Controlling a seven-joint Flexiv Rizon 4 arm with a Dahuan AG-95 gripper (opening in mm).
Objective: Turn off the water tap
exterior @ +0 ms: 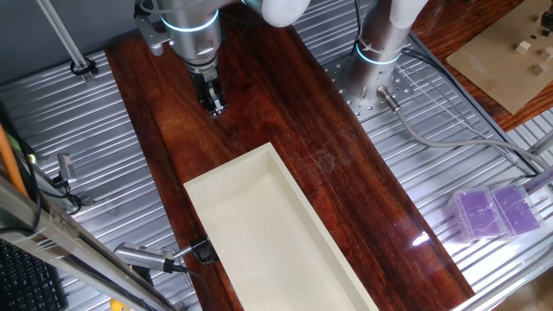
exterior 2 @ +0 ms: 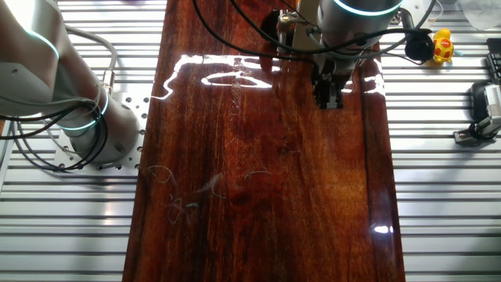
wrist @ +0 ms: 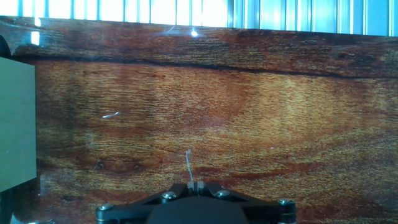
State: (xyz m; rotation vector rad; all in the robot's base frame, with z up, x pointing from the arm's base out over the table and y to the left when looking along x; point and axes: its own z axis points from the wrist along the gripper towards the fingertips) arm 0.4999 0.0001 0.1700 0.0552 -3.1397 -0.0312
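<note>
A silver camera (exterior: 141,257) lies at the near left edge of the wooden board (exterior: 346,173), held by a black clamp (exterior: 204,251) beside the corner of a cream rectangular basin (exterior: 259,233). The tap is not visible in either fixed view or the hand view. My gripper (exterior: 214,107) hangs over the far end of the board, well away from the camera. It also shows in the other fixed view (exterior 2: 329,98). In the hand view its fingertips (wrist: 195,184) are pressed together with nothing between them, over bare wood. The basin's edge (wrist: 15,124) shows at the left.
A second arm's base (exterior: 380,43) stands on the metal table right of the board, also seen in the other fixed view (exterior 2: 78,117). A purple box (exterior: 494,212) lies at the right. A yellow toy (exterior 2: 443,45) and black gear (exterior 2: 484,110) lie beside the board.
</note>
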